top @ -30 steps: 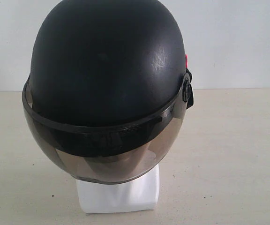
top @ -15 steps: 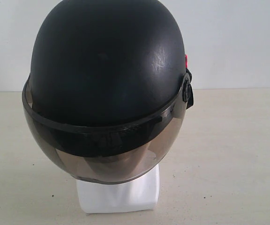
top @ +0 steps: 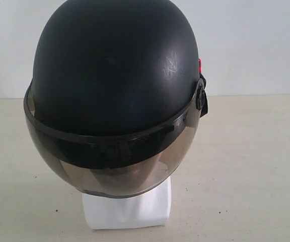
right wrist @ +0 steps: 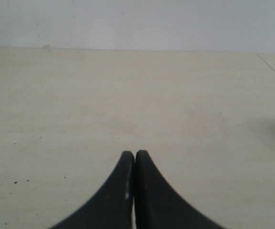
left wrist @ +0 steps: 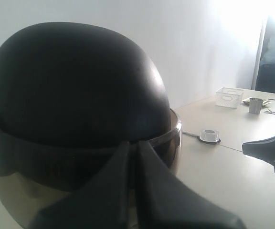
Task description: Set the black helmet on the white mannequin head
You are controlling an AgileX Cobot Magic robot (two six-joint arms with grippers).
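The black helmet [top: 115, 65] sits over the white mannequin head, and its smoky visor [top: 110, 166] covers the face. Of the head only the white neck and base [top: 127, 209] show below the visor. In the left wrist view the helmet [left wrist: 75, 86] fills the left part of the frame. My left gripper [left wrist: 136, 143] is shut, with its tips in front of the helmet's rim; I cannot tell whether they touch it. My right gripper [right wrist: 135, 153] is shut with nothing in it and hangs over bare table. Neither gripper shows in the exterior view.
The beige table [top: 250, 166] runs back to a white wall. Off to one side in the left wrist view stand a white basket [left wrist: 229, 97], a metal cup [left wrist: 256, 105] and a roll of tape [left wrist: 209, 136]. A black angular arm part [left wrist: 266, 148] shows there too.
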